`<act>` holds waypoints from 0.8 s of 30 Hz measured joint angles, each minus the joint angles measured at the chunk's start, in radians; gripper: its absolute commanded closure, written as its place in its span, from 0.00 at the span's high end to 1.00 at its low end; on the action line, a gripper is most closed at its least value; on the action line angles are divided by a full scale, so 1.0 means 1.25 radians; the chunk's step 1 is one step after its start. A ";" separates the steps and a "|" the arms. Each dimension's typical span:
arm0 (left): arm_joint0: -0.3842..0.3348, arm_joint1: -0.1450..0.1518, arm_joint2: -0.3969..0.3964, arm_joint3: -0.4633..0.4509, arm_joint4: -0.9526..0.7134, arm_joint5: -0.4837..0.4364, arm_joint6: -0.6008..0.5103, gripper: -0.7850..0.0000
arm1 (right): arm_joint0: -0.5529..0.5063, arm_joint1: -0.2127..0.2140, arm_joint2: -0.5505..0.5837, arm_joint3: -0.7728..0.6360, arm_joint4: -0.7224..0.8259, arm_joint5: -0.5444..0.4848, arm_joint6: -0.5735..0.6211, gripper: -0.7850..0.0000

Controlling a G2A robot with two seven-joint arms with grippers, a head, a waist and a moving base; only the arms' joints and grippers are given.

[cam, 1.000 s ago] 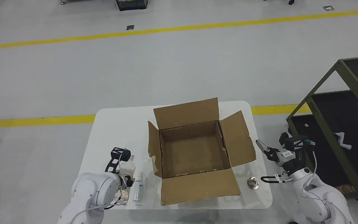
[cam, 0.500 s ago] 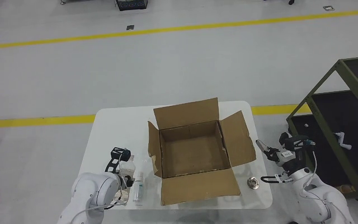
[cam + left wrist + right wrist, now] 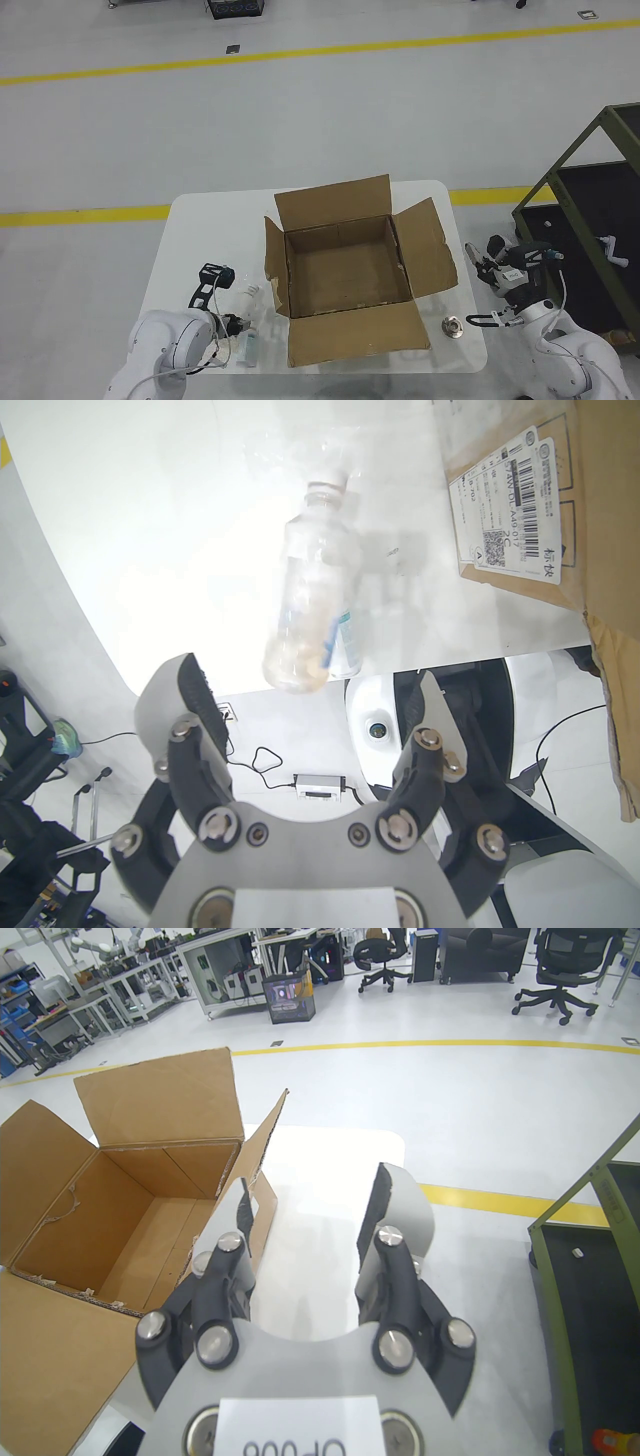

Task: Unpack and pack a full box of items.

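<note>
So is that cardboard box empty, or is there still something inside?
The box is empty: from above, its bare brown floor shows with nothing on it, and all four flaps are spread open.

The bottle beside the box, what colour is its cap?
White; the cap tops a clear bottle, best seen in the left wrist view.

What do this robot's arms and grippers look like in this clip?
The left gripper and right gripper match: silver-grey base plate, black linkages with round silver bolts, two grey fingers with black pads, a white label. The left arm and right arm have smooth white shells.
</note>
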State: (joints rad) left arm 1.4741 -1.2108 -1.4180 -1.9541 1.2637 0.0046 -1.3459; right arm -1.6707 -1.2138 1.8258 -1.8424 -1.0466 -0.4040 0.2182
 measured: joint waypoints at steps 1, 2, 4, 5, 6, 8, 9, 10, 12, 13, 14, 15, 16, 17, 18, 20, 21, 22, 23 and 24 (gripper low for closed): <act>0.003 0.000 -0.002 0.001 0.002 0.002 0.009 0.00 | 0.000 0.000 0.000 0.000 0.000 0.000 0.000 0.00; 0.004 0.000 -0.004 0.003 0.001 0.006 0.013 0.15 | 0.000 0.000 0.000 0.000 0.000 0.000 0.000 0.00; 0.002 0.001 -0.007 0.009 0.002 0.014 0.010 0.81 | 0.000 0.000 0.000 0.000 0.000 0.000 0.000 0.00; 0.001 0.001 -0.006 0.012 0.004 0.014 0.010 1.00 | 0.000 0.000 0.000 0.000 0.000 0.000 0.000 0.00; 0.000 0.002 -0.006 0.014 0.010 0.010 0.011 1.00 | 0.000 0.000 0.000 0.000 0.000 0.000 0.000 0.00; 0.001 0.002 -0.004 0.014 0.015 0.006 0.013 1.00 | 0.000 0.000 0.000 0.000 0.000 0.000 0.000 0.00; 0.002 0.003 -0.005 0.014 0.015 0.005 0.014 1.00 | 0.000 0.000 0.000 0.000 0.000 0.000 0.000 0.01; 0.003 0.003 -0.005 0.014 0.014 0.004 0.014 1.00 | 0.000 0.000 0.000 0.000 0.000 0.000 0.000 0.03; 0.004 0.004 -0.005 0.015 0.012 -0.002 0.014 1.00 | 0.000 0.000 0.000 0.000 0.000 0.000 0.000 0.00; 0.004 0.004 -0.005 0.017 0.017 -0.005 0.017 1.00 | 0.000 0.000 0.000 0.000 0.000 0.000 0.000 0.00; 0.004 0.005 -0.004 0.021 0.019 -0.006 0.021 1.00 | 0.000 0.000 0.000 0.000 0.000 0.000 0.000 0.00; 0.002 0.005 -0.004 0.028 0.023 -0.006 0.028 1.00 | 0.000 0.000 0.000 0.000 0.000 0.000 0.000 0.00; 0.000 0.005 -0.004 0.033 0.026 -0.006 0.033 1.00 | 0.000 0.000 0.000 0.000 0.000 0.000 0.000 0.00; -0.001 0.005 -0.003 0.039 0.030 -0.005 0.039 1.00 | 0.000 0.000 0.000 0.000 0.000 0.000 0.000 0.00; -0.004 0.005 -0.004 0.046 0.032 -0.003 0.045 1.00 | 0.000 0.000 0.000 0.000 0.000 0.000 0.000 0.00; -0.008 0.005 -0.003 0.053 0.039 -0.002 0.050 1.00 | 0.000 0.000 0.000 0.000 0.000 0.001 -0.001 0.00; -0.010 0.006 -0.002 0.055 0.042 -0.002 0.051 1.00 | 0.001 0.000 -0.001 -0.002 0.002 0.004 -0.003 0.00; -0.010 0.006 -0.002 0.055 0.042 -0.003 0.051 1.00 | 0.001 0.000 -0.003 -0.003 0.003 0.005 -0.005 0.00; -0.010 0.006 -0.002 0.055 0.042 -0.003 0.051 1.00 | 0.002 0.000 -0.003 -0.005 0.004 0.005 -0.007 0.00; -0.010 0.006 -0.002 0.055 0.042 -0.003 0.051 1.00 | 0.002 0.001 -0.003 -0.007 0.004 0.005 -0.009 0.00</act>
State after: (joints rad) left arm 1.4621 -1.2038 -1.4206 -1.8854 1.3166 0.0012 -1.2819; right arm -1.6678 -1.2129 1.8225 -1.8507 -1.0421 -0.3982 0.2068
